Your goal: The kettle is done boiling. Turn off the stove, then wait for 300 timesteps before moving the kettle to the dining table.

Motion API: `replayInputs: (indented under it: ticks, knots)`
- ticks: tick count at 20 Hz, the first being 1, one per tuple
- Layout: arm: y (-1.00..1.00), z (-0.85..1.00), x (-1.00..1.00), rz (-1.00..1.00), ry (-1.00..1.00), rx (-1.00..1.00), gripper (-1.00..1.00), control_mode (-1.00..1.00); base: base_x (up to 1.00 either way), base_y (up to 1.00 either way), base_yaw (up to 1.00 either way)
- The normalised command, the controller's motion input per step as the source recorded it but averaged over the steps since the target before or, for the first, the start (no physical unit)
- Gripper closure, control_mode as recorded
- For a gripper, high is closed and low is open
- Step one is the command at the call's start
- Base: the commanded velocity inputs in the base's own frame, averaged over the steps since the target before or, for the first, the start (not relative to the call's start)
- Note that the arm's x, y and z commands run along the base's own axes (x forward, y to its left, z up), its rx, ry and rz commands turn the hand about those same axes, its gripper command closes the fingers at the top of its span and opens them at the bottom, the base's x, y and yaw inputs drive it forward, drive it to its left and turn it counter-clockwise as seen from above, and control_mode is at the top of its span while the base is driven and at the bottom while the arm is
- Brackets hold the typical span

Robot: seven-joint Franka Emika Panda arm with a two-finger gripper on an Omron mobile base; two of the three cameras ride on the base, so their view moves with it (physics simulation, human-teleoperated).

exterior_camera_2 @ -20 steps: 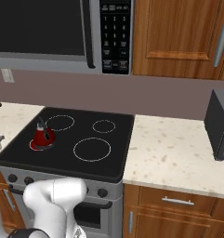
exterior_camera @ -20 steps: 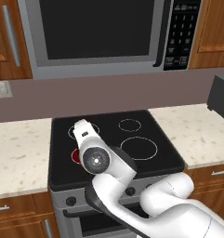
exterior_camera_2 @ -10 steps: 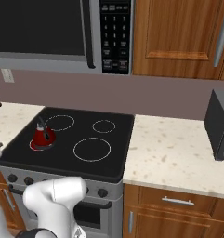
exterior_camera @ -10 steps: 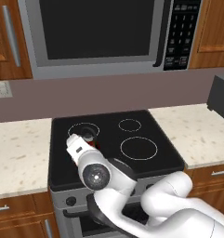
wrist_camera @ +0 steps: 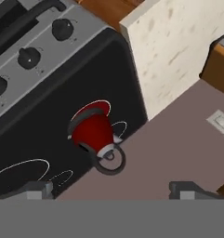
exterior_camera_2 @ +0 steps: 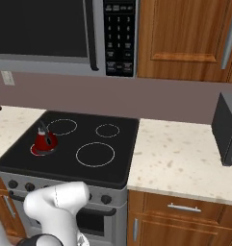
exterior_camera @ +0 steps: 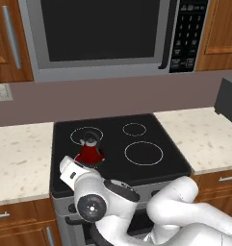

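progress: early, knob unturned by my judgement | small red cone-shaped kettle point(wrist_camera: 92, 131) on black glass stove's point(exterior_camera: 156, 134) front-left burner | two-finger gripper point(wrist_camera: 111, 189) spread wide, empty | left: switch-off, wait, carry

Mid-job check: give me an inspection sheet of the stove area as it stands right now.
Surface: black stove top with white ring outlines, set between speckled counters.
Job's things: red kettle upright on the front left burner, which glows red under it; dark knobs along the steel front.
Clutter: nothing seen on the cooktop besides the kettle.
Grippers: gripper open, empty, looking down at the kettle from over the stove's front left part.
Cables: nothing seen.
Surroundings: microwave above, wooden cabinets, wall outlet, dark appliance on the right counter.
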Motion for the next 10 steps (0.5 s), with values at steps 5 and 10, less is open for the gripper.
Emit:
replayInputs:
  ticks: [5, 10]
  knots:
    - [0.14, -0.18, -0.18, 0.01, -0.12, -0.17, -1.00, -1.00, 0.00, 0.00, 0.00]
    - [0.12, -0.19, -0.09, 0.01, -0.15, -0.15, -1.00, -1.00, 0.00, 0.00, 0.00]
